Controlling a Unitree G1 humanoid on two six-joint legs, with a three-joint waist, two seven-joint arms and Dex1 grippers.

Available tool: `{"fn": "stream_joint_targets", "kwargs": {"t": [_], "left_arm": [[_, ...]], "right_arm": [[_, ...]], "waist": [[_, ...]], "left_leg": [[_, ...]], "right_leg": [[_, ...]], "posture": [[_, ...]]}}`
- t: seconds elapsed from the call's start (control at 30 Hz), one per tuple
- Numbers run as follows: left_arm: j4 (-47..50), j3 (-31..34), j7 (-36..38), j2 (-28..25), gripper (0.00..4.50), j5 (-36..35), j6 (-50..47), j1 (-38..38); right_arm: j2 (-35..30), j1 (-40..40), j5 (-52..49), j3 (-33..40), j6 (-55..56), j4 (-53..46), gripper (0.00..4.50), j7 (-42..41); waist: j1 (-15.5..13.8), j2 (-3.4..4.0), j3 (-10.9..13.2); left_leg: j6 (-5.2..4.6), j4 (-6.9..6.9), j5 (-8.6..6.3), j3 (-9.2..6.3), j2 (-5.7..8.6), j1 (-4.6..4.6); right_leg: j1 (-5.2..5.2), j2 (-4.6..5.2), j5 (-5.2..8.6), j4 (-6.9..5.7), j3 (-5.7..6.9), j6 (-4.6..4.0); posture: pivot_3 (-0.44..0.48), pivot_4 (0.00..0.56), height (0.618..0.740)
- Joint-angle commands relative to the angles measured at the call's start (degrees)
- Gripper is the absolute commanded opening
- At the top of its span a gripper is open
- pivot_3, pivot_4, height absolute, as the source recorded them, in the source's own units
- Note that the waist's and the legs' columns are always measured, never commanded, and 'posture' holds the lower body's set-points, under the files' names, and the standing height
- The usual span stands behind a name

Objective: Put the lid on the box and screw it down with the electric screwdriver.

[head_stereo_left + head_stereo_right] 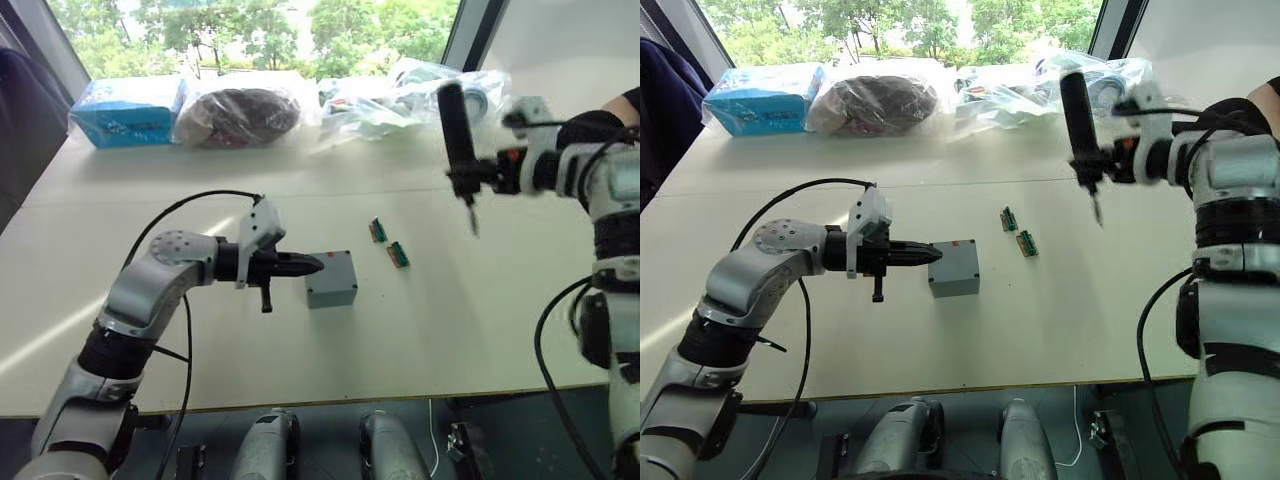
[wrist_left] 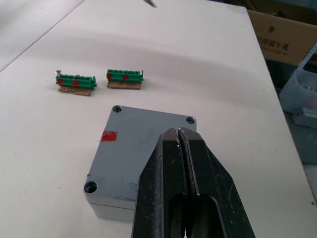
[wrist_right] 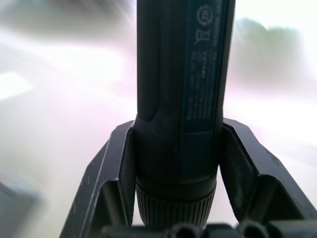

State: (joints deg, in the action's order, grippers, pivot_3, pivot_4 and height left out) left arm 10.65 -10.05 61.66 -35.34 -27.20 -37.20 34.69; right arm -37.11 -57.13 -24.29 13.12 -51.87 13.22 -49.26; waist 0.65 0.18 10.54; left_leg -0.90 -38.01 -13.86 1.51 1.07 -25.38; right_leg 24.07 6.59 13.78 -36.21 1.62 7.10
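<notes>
On the white table, the box sits near the middle with the lid already seated on top. The left pincer, pressed together, hovers just above it. The right pincer pinches the electric screwdriver near its bit end, upright above the table's far right; it looks stiff, light and smooth, best held there.

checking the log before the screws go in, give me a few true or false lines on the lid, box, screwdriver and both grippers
1. The lid sits on the box. True.
2. The right gripper is empty. False: it is shut on the screwdriver.
3. The screwdriver's tip is in a lid screw hole. False: it hangs in the air, off to the box's right.
4. The left gripper is shut, over the lid. True.
5. Two green parts lie on the table beside the box. True.
</notes>
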Motion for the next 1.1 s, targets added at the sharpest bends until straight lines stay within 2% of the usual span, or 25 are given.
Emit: {"fn": "stream_joint_targets", "kwargs": {"t": [0.03, 0.1, 0.17, 0.33, 0.63, 1.1], "left_arm": [[-1.0, 0.1, 1.1, -0.3, 0.0, 0.2, 0.3, 1.9], [-4.3, -1.9, 1.3, 0.8, 0.0, 2.8, 2.7, 3.8], [-7.3, -3.4, 1.4, 2.3, 0.0, 4.7, 4.5, 5.6], [-13.4, -5.0, 2.5, 5.4, 0.0, 7.5, 8.1, 9.1], [-19.9, -8.4, 6.0, 7.0, 0.0, 13.0, 13.9, 10.9], [-20.1, -9.7, 7.0, 7.4, 0.0, 16.3, 15.1, 8.5]], "right_arm": [[8.5, 7.7, -8.7, 9.5, -1.5, -20.2, 1.81, 10.4], [14.4, 16.1, -8.0, 5.4, 3.8, -29.6, 1.81, 12.9], [20.1, 23.2, -5.5, 0.7, 10.6, -34.9, 1.81, 15.4], [26.6, 29.4, 0.4, -5.7, 21.7, -35.9, 1.81, 20.6], [27.6, 32.0, 3.0, -10.2, 27.1, -36.0, 1.81, 23.7], [26.6, 33.4, 4.4, -11.5, 31.3, -31.6, 1.81, 24.1]], "waist": [[-0.4, -0.09, -0.1], [-1.2, -0.14, -0.1], [-1.5, -0.15, -0.1], [-1.1, -0.11, -0.1], [-0.5, -0.11, -0.1], [0.0, -0.12, -0.1]], "left_leg": [[0.0, -0.02, 0.0, -0.02, -0.01, 0.0], [-0.22, -0.13, -0.13, -0.1, 0.08, 0.01], [-0.26, -0.22, -0.15, -0.13, 0.12, 0.11], [-0.31, -0.26, -0.1, -0.09, 0.27, 0.08], [-0.24, -0.15, -0.05, -0.09, 0.21, 0.06], [-0.25, -0.15, -0.05, -0.13, 0.16, 0.08]], "right_leg": [[-0.02, 0.01, 0.0, 0.01, 0.02, 0.0], [-0.14, 0.12, 0.0, 0.05, 0.09, 0.0], [-0.32, 0.12, -0.02, 0.11, 0.11, 0.01], [-0.22, 0.12, -0.07, 0.02, 0.0, 0.07], [-0.09, -0.05, -0.05, 0.0, 0.0, 0.05], [-0.11, -0.05, -0.05, -0.01, 0.0, 0.05]], "posture": [[0.0, 0.15, 0.74], [0.0, 0.15, 0.74], [0.0, 0.15, 0.74], [0.0, 0.15, 0.74], [0.0, 0.15, 0.74], [0.0, 0.15, 0.74]]}}
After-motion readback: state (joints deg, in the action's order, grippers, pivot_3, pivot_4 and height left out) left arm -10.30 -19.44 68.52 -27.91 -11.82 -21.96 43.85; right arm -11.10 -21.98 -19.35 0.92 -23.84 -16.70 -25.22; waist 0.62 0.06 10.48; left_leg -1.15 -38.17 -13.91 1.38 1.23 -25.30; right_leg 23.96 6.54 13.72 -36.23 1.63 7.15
